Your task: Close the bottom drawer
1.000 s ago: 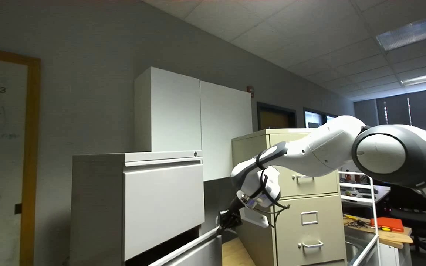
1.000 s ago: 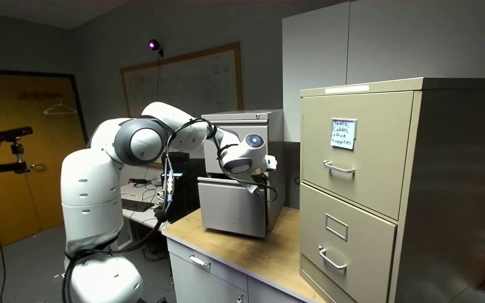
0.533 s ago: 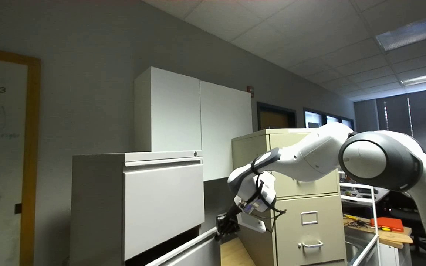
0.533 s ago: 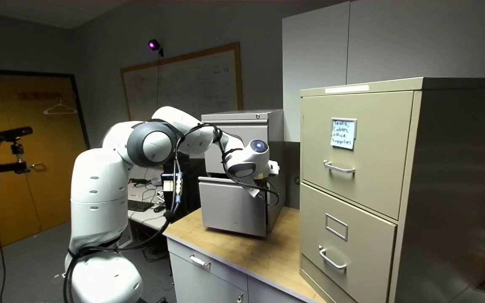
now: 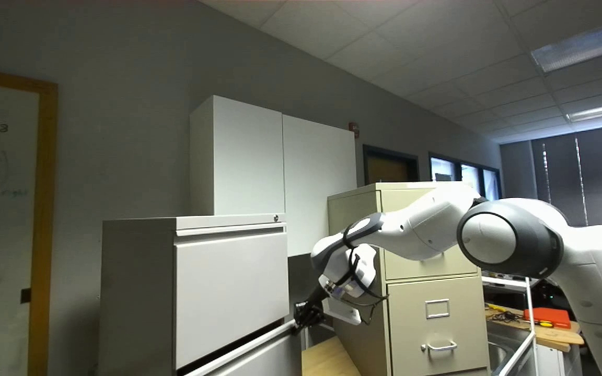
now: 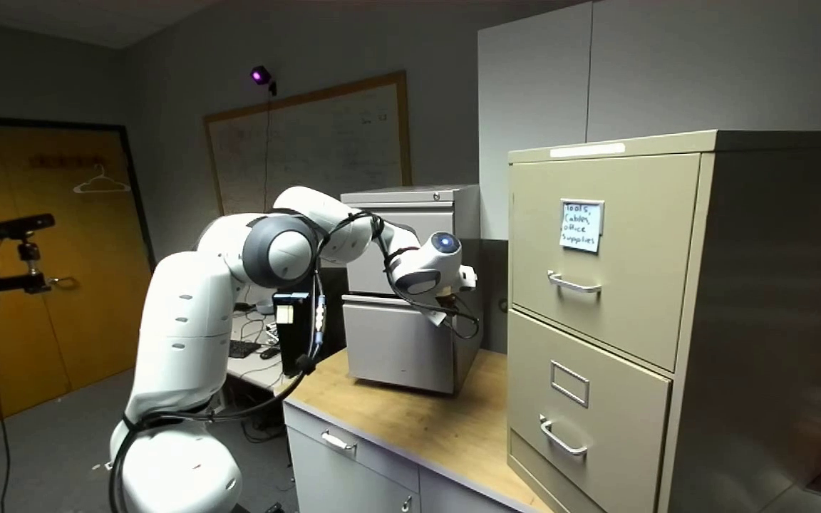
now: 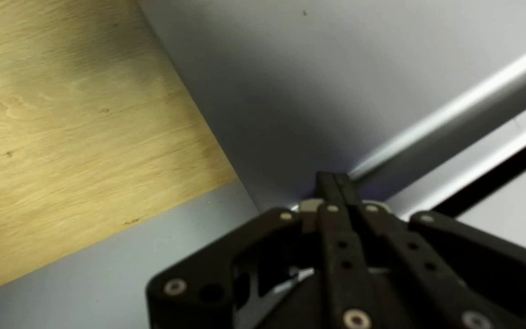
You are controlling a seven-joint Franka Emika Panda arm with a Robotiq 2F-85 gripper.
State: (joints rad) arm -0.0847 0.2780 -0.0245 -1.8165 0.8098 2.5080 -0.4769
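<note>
The hand (image 7: 335,182) is narrowed right down, its fingertips (image 7: 326,185) together with nothing between them, and they look to be set against the bottom drawer (image 6: 400,342), high up and close to the end nearer the beige filing cabinet (image 6: 638,320). That drawer sits lowest in the pale grey cabinet (image 5: 136,292), beneath the upper drawer (image 5: 233,292), and it's nearly home: I make out only a thin dark gap along its top.

What would worry me is pushing so far to one end, since the drawer might twist and jam. A little sideways drift could slip the tips off past the corner, and if they rode up they might be pinched in that gap. Pressing too hard could also shove the whole cabinet back, as it seems simply to stand on the counter (image 6: 474,427), a bare stretch of pale wood at this end. Farther off there's a desk (image 6: 257,367) with a keyboard (image 6: 243,349), a framed whiteboard (image 6: 318,139), and a yellow-brown door (image 6: 83,242).
</note>
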